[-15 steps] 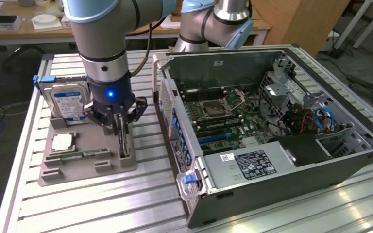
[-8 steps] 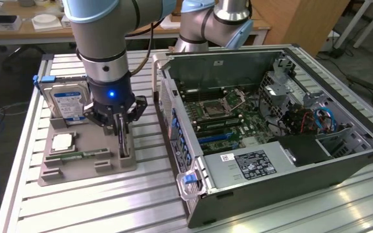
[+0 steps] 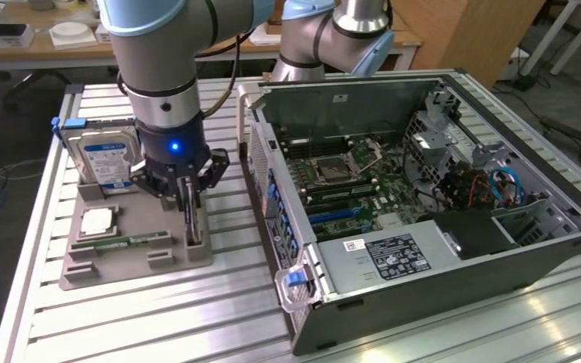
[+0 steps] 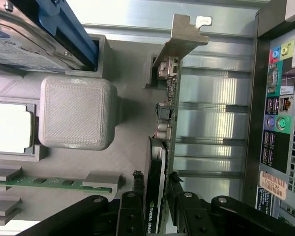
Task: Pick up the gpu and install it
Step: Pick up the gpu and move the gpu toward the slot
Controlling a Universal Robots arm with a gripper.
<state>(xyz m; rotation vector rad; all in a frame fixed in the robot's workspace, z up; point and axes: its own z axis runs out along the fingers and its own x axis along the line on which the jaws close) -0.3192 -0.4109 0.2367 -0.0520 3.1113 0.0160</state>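
The gpu (image 3: 194, 231) stands on edge in a slot of the grey holder tray (image 3: 134, 266), at the tray's side nearest the case. In the wrist view the gpu (image 4: 164, 115) shows its green board edge, its connectors and a silvery end bracket (image 4: 181, 42). My gripper (image 3: 187, 198) is lowered over the card's top edge. One black finger sits on each side of the card. In the wrist view the gripper (image 4: 155, 176) straddles the black cooler face, and a slim gap shows at the fingers (image 4: 136, 177). The jaws are open and the card rests in its slot.
The tray also holds a silver hard drive (image 3: 104, 155) with a blue-white label, a processor (image 3: 99, 221) and a green memory stick (image 3: 129, 242). The open computer case (image 3: 422, 204) lies at the exterior view's right, motherboard exposed. A second arm (image 3: 321, 38) stands behind it.
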